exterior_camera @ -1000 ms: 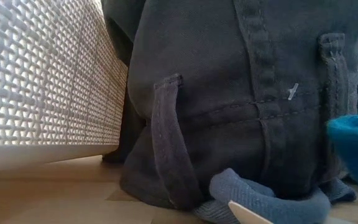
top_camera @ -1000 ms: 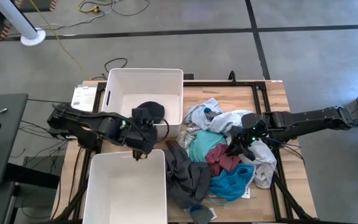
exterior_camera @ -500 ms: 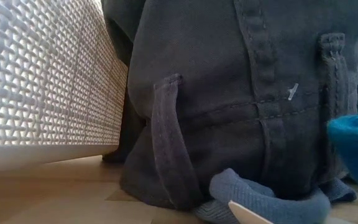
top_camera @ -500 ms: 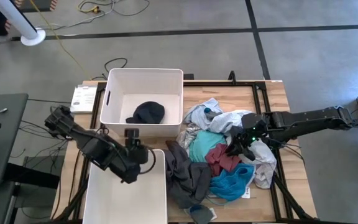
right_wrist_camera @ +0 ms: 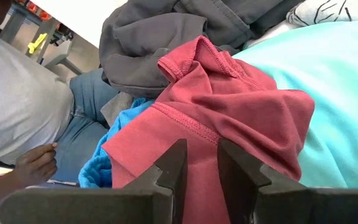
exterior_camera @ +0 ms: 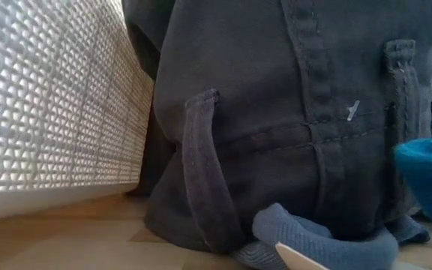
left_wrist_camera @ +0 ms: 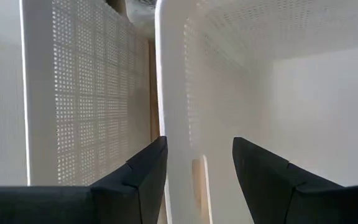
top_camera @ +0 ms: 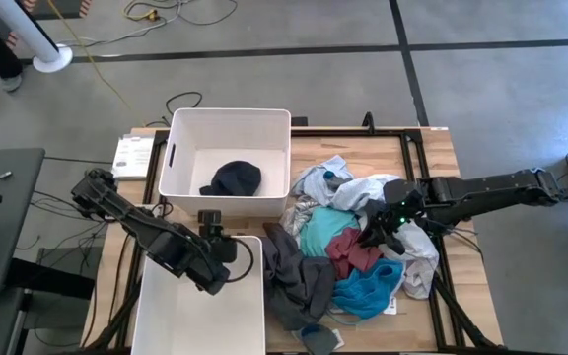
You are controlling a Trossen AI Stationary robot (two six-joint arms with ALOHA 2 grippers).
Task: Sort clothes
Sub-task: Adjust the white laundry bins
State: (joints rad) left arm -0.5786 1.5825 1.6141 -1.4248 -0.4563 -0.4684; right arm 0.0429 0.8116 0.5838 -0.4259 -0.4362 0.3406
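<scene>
With one dark garment (top_camera: pixel 236 178) in the far bin (top_camera: pixel 227 119), most clothes (top_camera: pixel 348 251) remain heaped on the tabletop (top_camera: pixel 432 158); left claw (top_camera: pixel 215 276) spread empty, right claw (top_camera: pixel 376 233) narrowly parted over maroon cloth (right_wrist_camera: pixel 229 106)

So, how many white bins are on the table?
2: the far bin holds one dark garment; the near bin lies under the left gripper.

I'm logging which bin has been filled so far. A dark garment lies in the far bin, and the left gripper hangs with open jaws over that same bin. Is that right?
Not quite. The dark garment does lie in the far bin, but the left gripper, jaws open and empty, hangs over the near bin. The high view shows it.
</scene>
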